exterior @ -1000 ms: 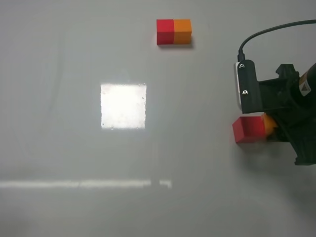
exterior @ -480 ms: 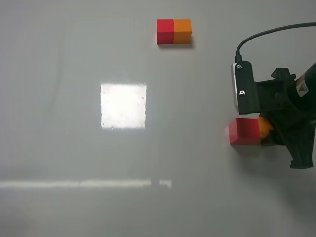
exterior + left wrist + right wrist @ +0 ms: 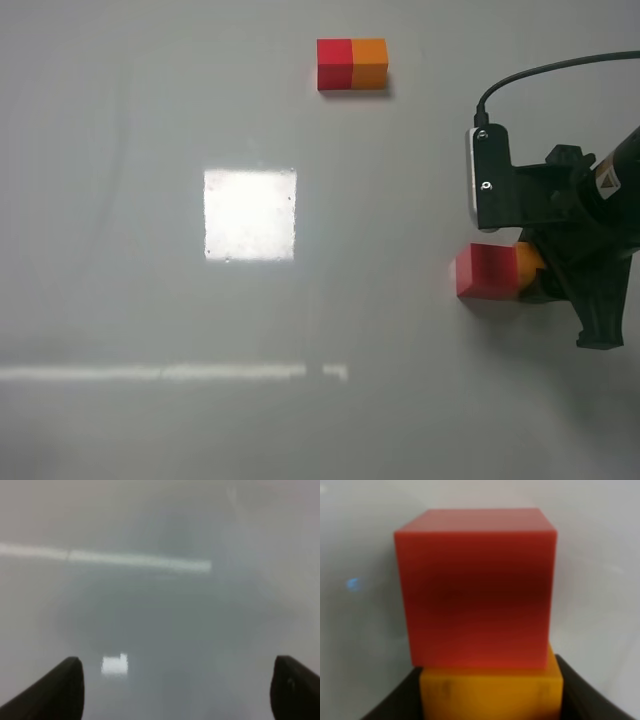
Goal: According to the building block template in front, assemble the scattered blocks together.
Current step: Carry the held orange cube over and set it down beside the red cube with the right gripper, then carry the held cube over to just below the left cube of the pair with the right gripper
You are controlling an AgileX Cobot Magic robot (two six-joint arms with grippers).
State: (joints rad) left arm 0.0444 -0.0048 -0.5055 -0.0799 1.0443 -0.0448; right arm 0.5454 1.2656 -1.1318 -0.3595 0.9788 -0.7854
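R claw (image 3: 541,273) is gripping orange cube (image 3: 490,692), butting it against red cube (image 3: 485,271) nr bench's (image 3: 150,420) right edge; L claw (image 3: 175,690) is gaping, empty. Next: probably releasing w/o nudging pair.

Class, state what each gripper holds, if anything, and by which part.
The right gripper clamps the orange cube by its two opposite sides; the red cube only touches it in front. The left gripper holds nothing.
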